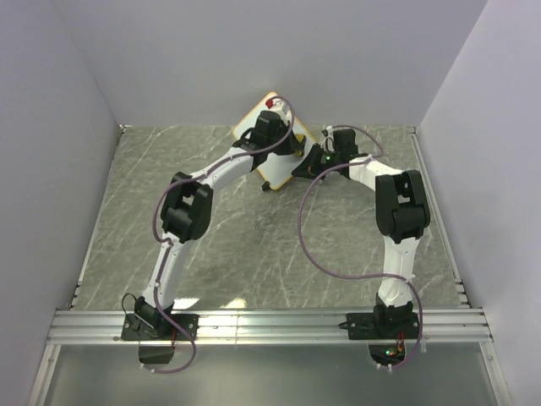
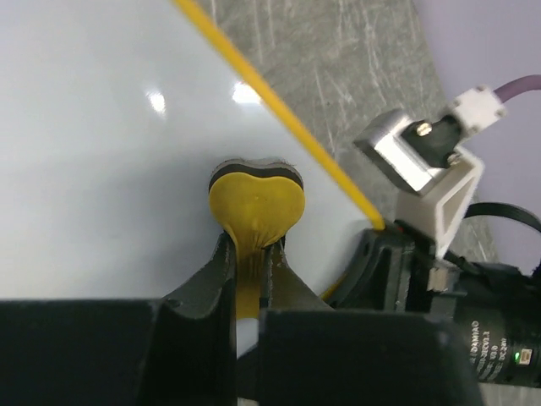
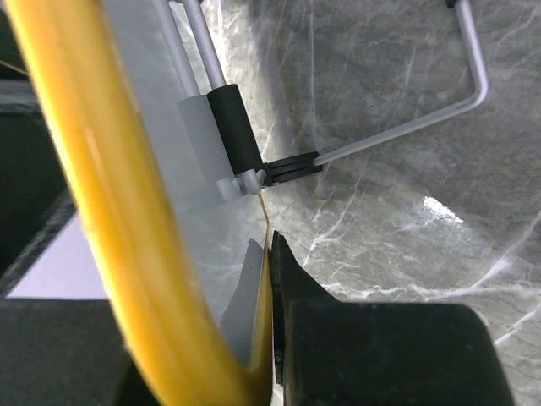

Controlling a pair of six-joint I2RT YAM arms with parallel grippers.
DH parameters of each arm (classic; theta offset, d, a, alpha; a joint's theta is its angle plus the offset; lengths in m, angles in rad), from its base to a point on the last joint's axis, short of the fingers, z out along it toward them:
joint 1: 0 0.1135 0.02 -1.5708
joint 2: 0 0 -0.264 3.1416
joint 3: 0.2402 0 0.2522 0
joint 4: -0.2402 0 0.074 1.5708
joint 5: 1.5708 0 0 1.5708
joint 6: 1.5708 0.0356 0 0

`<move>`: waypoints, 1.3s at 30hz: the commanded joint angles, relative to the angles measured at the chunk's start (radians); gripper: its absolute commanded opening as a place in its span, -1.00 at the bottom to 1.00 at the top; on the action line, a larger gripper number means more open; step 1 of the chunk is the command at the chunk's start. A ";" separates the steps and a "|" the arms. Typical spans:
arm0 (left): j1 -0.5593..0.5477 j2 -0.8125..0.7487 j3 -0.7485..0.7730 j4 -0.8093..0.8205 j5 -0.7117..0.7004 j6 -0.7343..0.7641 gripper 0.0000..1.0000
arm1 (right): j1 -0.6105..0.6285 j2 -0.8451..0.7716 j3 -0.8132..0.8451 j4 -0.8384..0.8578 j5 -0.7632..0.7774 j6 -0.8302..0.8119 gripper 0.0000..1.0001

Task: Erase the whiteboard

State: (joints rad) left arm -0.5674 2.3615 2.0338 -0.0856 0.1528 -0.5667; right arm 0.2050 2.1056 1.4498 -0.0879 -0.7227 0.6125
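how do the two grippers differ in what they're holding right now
The left gripper pinches a small yellow eraser; the right gripper clamps the yellow-framed edge of the whiteboard. The left one points at the board's white face, while the right one sits at its rim, by the wire stand. Both are shut on something at the same board.

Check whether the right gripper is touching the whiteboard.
Touching. Right wrist view: the right gripper is clamped onto the whiteboard at its yellow frame, no gap.
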 commanded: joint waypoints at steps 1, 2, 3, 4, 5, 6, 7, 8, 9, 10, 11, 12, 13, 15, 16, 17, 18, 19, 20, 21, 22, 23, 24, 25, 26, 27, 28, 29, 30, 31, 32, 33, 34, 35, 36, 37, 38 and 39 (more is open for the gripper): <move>0.024 0.020 -0.112 -0.158 -0.002 -0.036 -1.00 | 0.082 -0.021 -0.068 -0.141 -0.090 -0.010 -1.00; 0.034 0.003 -0.122 -0.155 -0.005 -0.036 -0.99 | 0.082 -0.032 -0.074 -0.139 -0.090 -0.010 -1.00; 0.043 -0.014 -0.138 -0.158 -0.015 -0.033 -1.00 | 0.082 -0.038 -0.078 -0.130 -0.090 -0.010 -1.00; 0.052 -0.048 -0.141 -0.160 -0.018 -0.032 -1.00 | 0.082 -0.041 -0.080 -0.128 -0.087 -0.007 -1.00; 0.070 -0.065 -0.148 -0.166 -0.019 -0.029 -1.00 | 0.083 -0.045 -0.081 -0.128 -0.089 -0.005 -1.00; 0.081 -0.082 -0.152 -0.174 -0.024 -0.024 -1.00 | 0.082 -0.047 -0.081 -0.128 -0.087 -0.003 -1.00; 0.101 -0.114 -0.155 -0.180 -0.025 -0.022 -1.00 | 0.083 -0.052 -0.083 -0.125 -0.087 -0.002 -1.00; 0.112 -0.131 -0.164 -0.189 -0.024 -0.022 -1.00 | 0.083 -0.055 -0.080 -0.128 -0.086 0.000 -1.00; 0.121 -0.146 -0.170 -0.195 -0.021 -0.019 -1.00 | 0.083 -0.056 -0.077 -0.134 -0.083 0.000 -1.00; 0.142 -0.181 -0.176 -0.203 -0.025 -0.019 -1.00 | 0.082 -0.059 -0.071 -0.142 -0.075 -0.003 -1.00; 0.152 -0.201 -0.191 -0.207 -0.027 -0.018 -1.00 | 0.082 -0.059 -0.057 -0.151 -0.072 -0.007 -1.00; 0.162 -0.221 -0.201 -0.215 -0.029 -0.013 -0.99 | 0.082 -0.061 -0.051 -0.162 -0.070 -0.007 -1.00; 0.181 -0.258 -0.210 -0.218 -0.036 -0.013 -0.99 | 0.083 -0.064 -0.046 -0.165 -0.067 -0.007 -1.00; 0.199 -0.295 -0.231 -0.233 -0.042 -0.007 -1.00 | 0.083 -0.070 -0.032 -0.167 -0.064 -0.003 -1.00; 0.219 -0.327 -0.237 -0.240 -0.044 -0.006 -1.00 | 0.082 -0.078 -0.028 -0.167 -0.063 0.001 -0.99; 0.227 -0.343 -0.244 -0.247 -0.045 -0.004 -1.00 | 0.083 -0.082 -0.023 -0.167 -0.058 0.006 -0.98; 0.234 -0.356 -0.247 -0.255 -0.048 0.001 -1.00 | 0.082 -0.087 -0.020 -0.165 -0.057 0.007 -0.98; 0.250 -0.382 -0.248 -0.269 -0.048 0.002 -0.99 | 0.083 -0.093 -0.019 -0.165 -0.057 0.013 -0.98; 0.258 -0.393 -0.245 -0.278 -0.050 0.002 -1.00 | 0.083 -0.098 -0.016 -0.165 -0.054 0.015 -0.98; 0.264 -0.404 -0.242 -0.284 -0.048 0.008 -1.00 | 0.082 -0.102 -0.016 -0.167 -0.050 0.016 -0.98; 0.273 -0.421 -0.241 -0.301 -0.050 0.010 -1.00 | 0.082 -0.111 -0.014 -0.170 -0.049 0.016 -0.98; 0.277 -0.429 -0.238 -0.310 -0.058 0.011 -1.00 | 0.083 -0.116 -0.016 -0.173 -0.049 0.016 -0.94; 0.281 -0.436 -0.239 -0.321 -0.064 0.022 -1.00 | 0.082 -0.122 -0.016 -0.179 -0.046 0.015 -0.86; 0.285 -0.450 -0.242 -0.330 -0.070 0.025 -1.00 | 0.083 -0.137 -0.017 -0.185 -0.041 0.013 -0.75; 0.290 -0.459 -0.257 -0.345 -0.079 0.030 -0.99 | 0.082 -0.147 -0.022 -0.190 -0.037 0.012 -0.44; 0.293 -0.465 -0.270 -0.350 -0.091 0.034 -1.00 | 0.083 -0.156 -0.025 -0.200 -0.024 0.007 -0.26; 0.303 -0.484 -0.286 -0.352 -0.094 0.036 -1.00 | 0.083 -0.177 -0.029 -0.200 -0.020 0.006 -0.11; 0.310 -0.493 -0.328 -0.355 -0.091 0.036 -1.00 | 0.082 -0.189 -0.038 -0.202 -0.017 0.004 0.55; 0.317 -0.504 -0.352 -0.353 -0.088 0.036 -1.00 | 0.082 -0.202 -0.043 -0.202 -0.009 0.003 0.73; 0.330 -0.528 -0.378 -0.353 -0.094 0.036 -0.99 | 0.082 -0.225 -0.048 -0.202 0.000 0.003 0.84; 0.333 -0.544 -0.433 -0.349 -0.101 0.039 -1.00 | 0.080 -0.236 -0.052 -0.204 0.006 0.000 0.98; 0.337 -0.573 -0.464 -0.348 -0.114 0.044 -0.99 | 0.080 -0.246 -0.054 -0.207 0.011 -0.003 0.99; 0.343 -0.590 -0.495 -0.347 -0.121 0.044 -1.00 | 0.080 -0.268 -0.054 -0.210 0.022 -0.007 0.99; 0.347 -0.606 -0.551 -0.347 -0.127 0.051 -1.00 | 0.079 -0.280 -0.052 -0.228 0.029 -0.013 0.99; 0.347 -0.640 -0.579 -0.350 -0.133 0.057 -1.00 | 0.079 -0.292 -0.049 -0.240 0.035 -0.031 0.99; 0.348 -0.656 -0.605 -0.353 -0.145 0.063 -0.99 | 0.079 -0.318 -0.049 -0.254 0.045 -0.042 0.99; 0.348 -0.674 -0.656 -0.356 -0.150 0.067 -0.99 | 0.079 -0.338 -0.051 -0.268 0.066 -0.052 0.99; 0.348 -0.688 -0.681 -0.367 -0.150 0.073 -0.99 | 0.077 -0.360 -0.058 -0.297 0.078 -0.080 0.99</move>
State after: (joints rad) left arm -0.2169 1.7714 1.4147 -0.4309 0.0349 -0.5320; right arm 0.2810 1.8393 1.3983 -0.3267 -0.6888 0.5922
